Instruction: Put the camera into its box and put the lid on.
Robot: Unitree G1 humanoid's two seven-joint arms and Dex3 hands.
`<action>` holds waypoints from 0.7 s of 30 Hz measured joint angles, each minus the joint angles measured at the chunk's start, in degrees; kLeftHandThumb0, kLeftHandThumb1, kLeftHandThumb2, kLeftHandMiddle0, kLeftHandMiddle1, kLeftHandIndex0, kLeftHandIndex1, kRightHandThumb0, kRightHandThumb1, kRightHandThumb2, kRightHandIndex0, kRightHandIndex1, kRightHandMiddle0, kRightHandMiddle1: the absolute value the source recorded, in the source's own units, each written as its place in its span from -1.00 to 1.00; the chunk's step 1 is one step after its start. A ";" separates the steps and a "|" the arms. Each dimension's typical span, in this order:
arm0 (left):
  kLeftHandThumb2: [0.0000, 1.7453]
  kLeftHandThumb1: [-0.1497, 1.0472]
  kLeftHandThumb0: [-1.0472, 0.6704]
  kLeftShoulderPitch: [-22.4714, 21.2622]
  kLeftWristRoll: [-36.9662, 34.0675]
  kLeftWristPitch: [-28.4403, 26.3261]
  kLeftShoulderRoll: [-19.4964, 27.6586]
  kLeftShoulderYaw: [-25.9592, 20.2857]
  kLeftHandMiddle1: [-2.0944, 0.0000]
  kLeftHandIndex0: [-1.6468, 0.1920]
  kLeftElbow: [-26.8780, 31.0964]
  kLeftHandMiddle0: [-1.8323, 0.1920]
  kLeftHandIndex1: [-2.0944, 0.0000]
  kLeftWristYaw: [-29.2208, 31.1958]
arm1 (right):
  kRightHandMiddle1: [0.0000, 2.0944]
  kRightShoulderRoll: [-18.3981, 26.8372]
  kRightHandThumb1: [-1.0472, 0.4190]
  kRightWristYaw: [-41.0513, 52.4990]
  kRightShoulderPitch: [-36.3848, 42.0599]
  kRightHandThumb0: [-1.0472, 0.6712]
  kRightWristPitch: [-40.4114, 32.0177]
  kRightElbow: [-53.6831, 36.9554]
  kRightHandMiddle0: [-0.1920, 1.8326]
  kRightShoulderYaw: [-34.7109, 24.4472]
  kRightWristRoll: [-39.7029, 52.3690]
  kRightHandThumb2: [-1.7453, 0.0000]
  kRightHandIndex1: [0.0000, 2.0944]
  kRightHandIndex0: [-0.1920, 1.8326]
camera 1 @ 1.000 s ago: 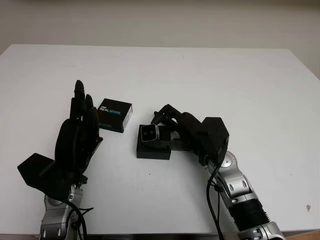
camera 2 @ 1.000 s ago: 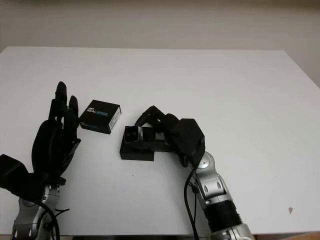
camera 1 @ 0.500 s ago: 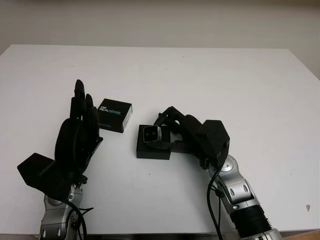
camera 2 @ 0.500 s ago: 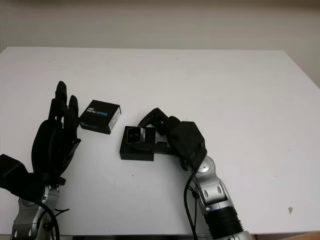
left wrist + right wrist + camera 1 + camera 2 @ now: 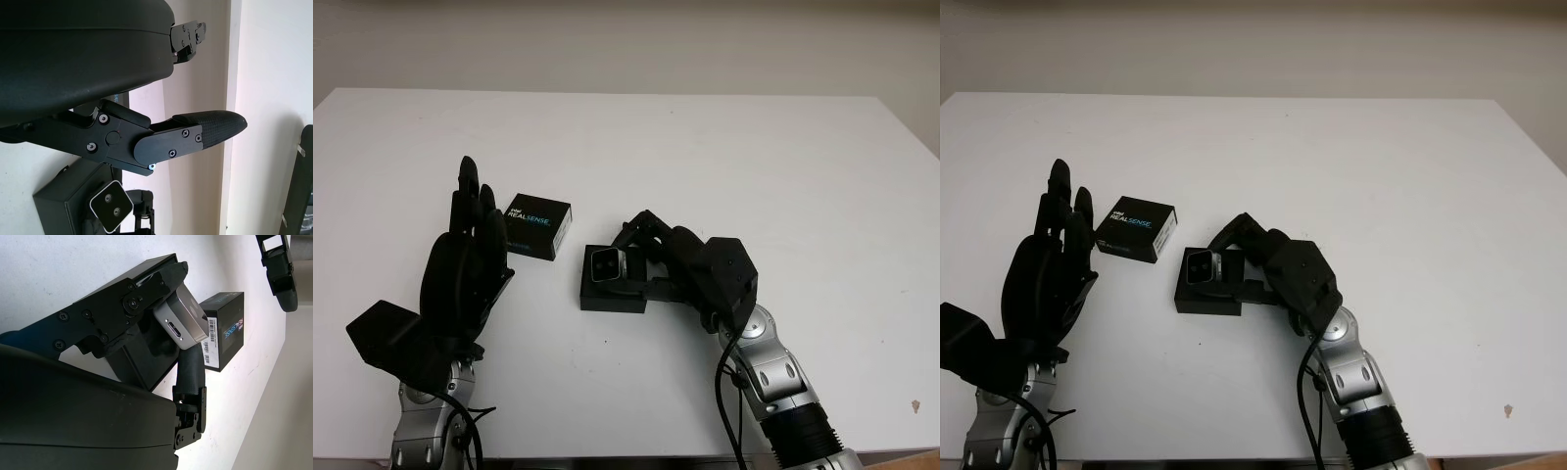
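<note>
On the white counter point(image 5: 724, 157), right hand point(image 5: 651, 257) is gripping the small silver camera point(image 5: 607, 262) over the open black box point(image 5: 612, 294) for insertion; the printed black lid point(image 5: 538, 226) is lying at ten o'clock beside the raised, open left hand point(image 5: 470, 259).

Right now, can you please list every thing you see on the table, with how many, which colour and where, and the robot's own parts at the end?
camera: one, silver-grey, held over the open box, not yet seated in it.
box: one, black, open, on the table near the middle, under the camera.
lid: one, black with white and blue print, on the table beside the box, toward the left hand.
table: one, white, under everything.
right hand: one, black, over the box, fingers closed on the camera.
left hand: one, black, raised near the lid, open, holding nothing.
</note>
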State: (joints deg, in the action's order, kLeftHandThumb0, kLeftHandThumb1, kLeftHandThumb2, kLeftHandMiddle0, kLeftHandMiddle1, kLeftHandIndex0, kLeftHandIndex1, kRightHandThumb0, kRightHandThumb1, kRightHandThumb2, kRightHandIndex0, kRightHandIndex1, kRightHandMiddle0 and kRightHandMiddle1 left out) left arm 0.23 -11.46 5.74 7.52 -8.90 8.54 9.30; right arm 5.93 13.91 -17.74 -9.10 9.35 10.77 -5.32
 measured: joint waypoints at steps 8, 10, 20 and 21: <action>-0.29 1.00 -0.65 0.08 -0.01 -0.01 0.00 -0.07 1.00 1.00 0.07 1.00 1.00 -0.04 | 0.86 0.06 -0.83 0.08 -0.43 -0.23 0.66 0.97 -0.50 0.00 -0.75 0.94 -0.93 -0.62; -0.30 1.00 -0.65 0.11 -0.03 -0.01 0.01 -0.07 1.00 1.00 0.09 1.00 1.00 0.00 | 0.86 0.09 -0.84 0.17 -0.44 -0.24 0.74 0.97 -0.50 0.00 -0.94 0.94 -0.93 -0.62; -0.30 1.00 -0.64 0.55 -0.19 -0.05 0.09 -0.14 1.00 1.00 0.43 1.00 1.00 0.06 | 0.19 5.93 -0.90 5.55 -1.02 -0.35 6.41 1.56 -0.97 3.65 -6.08 0.94 -0.98 -0.85; -0.30 1.00 -0.64 0.63 -0.29 -0.07 0.11 -0.17 1.00 1.00 0.45 1.00 1.00 0.12 | -0.03 6.88 -0.90 6.39 -1.05 -0.37 7.92 1.49 -0.99 4.27 -6.89 0.94 -0.98 -0.89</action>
State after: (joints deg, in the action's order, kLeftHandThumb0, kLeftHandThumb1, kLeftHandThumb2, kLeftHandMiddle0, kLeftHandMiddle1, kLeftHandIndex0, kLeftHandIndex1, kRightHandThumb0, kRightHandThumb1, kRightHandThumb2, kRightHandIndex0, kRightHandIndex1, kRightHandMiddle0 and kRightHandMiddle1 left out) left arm 0.86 -11.76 5.68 7.63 -9.07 8.99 9.43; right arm 12.81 20.30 -18.80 -1.17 10.84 15.03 -12.21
